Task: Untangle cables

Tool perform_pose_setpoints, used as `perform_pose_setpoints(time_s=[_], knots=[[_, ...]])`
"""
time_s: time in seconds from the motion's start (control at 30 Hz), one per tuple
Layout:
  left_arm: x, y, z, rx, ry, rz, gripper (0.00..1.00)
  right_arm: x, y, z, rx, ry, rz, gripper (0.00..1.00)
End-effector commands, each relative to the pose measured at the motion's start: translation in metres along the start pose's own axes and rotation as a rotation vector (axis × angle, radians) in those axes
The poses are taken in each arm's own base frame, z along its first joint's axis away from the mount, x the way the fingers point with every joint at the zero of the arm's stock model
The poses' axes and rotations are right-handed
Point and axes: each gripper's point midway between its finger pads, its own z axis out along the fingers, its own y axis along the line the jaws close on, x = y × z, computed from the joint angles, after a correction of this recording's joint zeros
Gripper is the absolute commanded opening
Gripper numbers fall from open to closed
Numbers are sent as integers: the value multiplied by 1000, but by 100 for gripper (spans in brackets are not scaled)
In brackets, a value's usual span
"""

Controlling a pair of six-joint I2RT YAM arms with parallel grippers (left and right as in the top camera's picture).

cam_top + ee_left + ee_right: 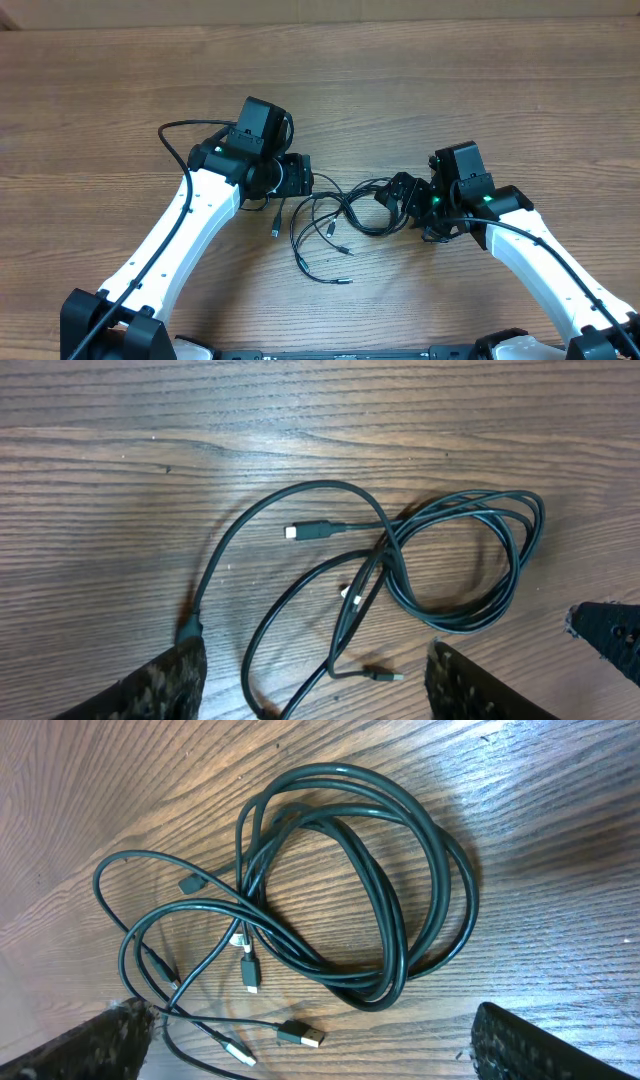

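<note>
While Both Jaws Gape, the Cables Lie Tangled at Mid-Surface

As the overhead view has it, the cables (340, 212) lie in a loose tangle on the wood-grain surface (400, 70), right between the left arm (190, 225) and the right arm (545, 260). They are thin black cords, round in section, matte with a faint sheen, and limp enough to flop flat on the boards.

Over to the right wrist view: several turns are stacked into one oval coil (395, 975), and looser strands spill off its side, crossing over one another. A flat silver-tipped plug (300, 1036) lies at the near edge, with smaller pale-tipped ends scattered close by.

From the left wrist, one strand sweeps out in a wide arc, and a slim plug with a pale tip (305, 531) rests inside it. That strand's moulded end lies just beside one dark, rough-grained fingertip (160, 685) — touching or not, I cannot tell.

Left jaws: spread wide, gripping nothing, cords lying on the surface between them. Right jaws: fully parted too — both black pads (550, 1040) sit out at the frame's corners, clear of the coil.
</note>
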Motion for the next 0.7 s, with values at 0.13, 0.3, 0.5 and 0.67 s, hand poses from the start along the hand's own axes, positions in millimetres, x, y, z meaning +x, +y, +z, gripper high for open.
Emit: perform_pose_setpoints(time_s=[0.13, 0.3, 0.5, 0.67], knots=[[2, 4, 13, -20, 31, -15, 70, -4, 6, -5, -12, -21, -9, 100], [4, 7, 21, -31, 55, -21, 70, -4, 6, -5, -12, -21, -9, 100], [5, 8, 25, -36, 67, -23, 70, -4, 6, -5, -12, -21, -9, 100], [6, 8, 25, -36, 68, -23, 70, -4, 6, -4, -12, -20, -9, 100]])
